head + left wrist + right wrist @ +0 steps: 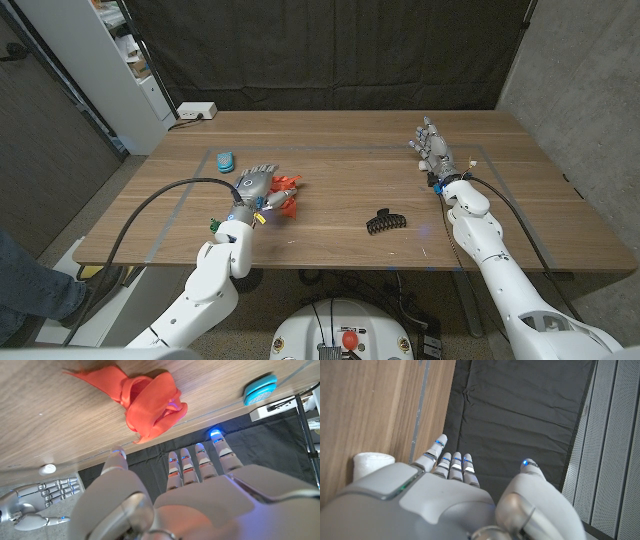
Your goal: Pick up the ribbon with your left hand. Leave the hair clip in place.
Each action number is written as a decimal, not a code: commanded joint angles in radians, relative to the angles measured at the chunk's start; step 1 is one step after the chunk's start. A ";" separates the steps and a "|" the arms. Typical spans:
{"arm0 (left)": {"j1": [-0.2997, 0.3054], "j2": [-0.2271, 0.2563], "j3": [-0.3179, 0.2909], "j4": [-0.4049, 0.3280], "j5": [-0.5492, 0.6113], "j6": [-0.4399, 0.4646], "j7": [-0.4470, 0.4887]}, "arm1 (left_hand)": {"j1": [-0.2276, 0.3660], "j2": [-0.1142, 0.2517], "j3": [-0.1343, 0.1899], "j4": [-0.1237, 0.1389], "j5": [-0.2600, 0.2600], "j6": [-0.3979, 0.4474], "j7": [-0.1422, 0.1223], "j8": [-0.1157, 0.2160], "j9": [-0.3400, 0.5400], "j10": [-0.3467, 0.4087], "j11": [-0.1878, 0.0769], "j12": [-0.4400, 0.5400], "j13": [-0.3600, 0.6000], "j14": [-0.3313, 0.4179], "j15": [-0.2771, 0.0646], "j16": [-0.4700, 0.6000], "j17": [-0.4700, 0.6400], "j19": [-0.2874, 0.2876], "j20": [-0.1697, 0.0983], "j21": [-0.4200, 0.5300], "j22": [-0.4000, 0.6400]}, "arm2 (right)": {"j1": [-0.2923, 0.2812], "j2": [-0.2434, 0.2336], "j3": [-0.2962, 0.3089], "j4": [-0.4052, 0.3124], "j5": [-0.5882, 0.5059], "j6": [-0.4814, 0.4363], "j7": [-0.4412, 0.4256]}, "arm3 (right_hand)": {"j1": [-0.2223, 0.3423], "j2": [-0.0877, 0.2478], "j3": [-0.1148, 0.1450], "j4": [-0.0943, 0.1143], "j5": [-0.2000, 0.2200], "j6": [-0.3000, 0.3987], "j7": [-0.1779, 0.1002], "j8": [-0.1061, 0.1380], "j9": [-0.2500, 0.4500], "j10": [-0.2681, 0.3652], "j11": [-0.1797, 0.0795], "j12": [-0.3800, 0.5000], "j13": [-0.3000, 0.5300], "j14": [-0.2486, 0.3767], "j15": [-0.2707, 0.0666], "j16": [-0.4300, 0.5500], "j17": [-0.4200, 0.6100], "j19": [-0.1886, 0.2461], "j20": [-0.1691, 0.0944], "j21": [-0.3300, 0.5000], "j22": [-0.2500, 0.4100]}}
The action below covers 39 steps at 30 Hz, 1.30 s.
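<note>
— Dark curtain behind, wooden surface (330,160) in front of me. Where does the ribbon lie from you?

— The red ribbon (284,196) sits just beside my left robot hand (254,185), on its inner side, toward the middle of the surface. From the head view I cannot tell whether my fingers touch it. From my left wrist the ribbon (150,402) lies bunched just ahead of my fingertips (219,440), a tail running off to one side, so its long axis crosses my reach rather than following it.

— Is that robot hand holding anything?

— No. Its fingers are straight, a little apart, holding nothing.

— And the other?

— My right robot hand (431,148) stands far off near the far right of the surface, fingers apart and empty. The left is plainly nearer.

— The hair clip?

— The black hair clip (384,222) lies well apart from the ribbon, toward my right, between the two arms. I judge a short inward reach should not disturb it.

— Any writing?

— None I can read; the small teal object (225,159) shows no legible label.
</note>
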 commanded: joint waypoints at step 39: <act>-0.083 -0.010 0.079 0.106 -0.046 0.022 -0.041 | 0.048 0.021 0.026 -0.003 -0.002 0.037 -0.001 0.002 0.007 0.017 -0.009 0.009 0.011 0.027 -0.016 -0.004 0.006 0.013 0.000 -0.023 0.000 | 0.038 0.015 -0.002 0.069 -0.005 0.016 0.008 | 0.010 0.008 -0.002 -0.007 0.006 0.012 -0.004 0.001 0.002 0.006 0.000 -0.010 0.004 0.009 -0.001 0.005 0.001 0.019 0.002 -0.019 0.003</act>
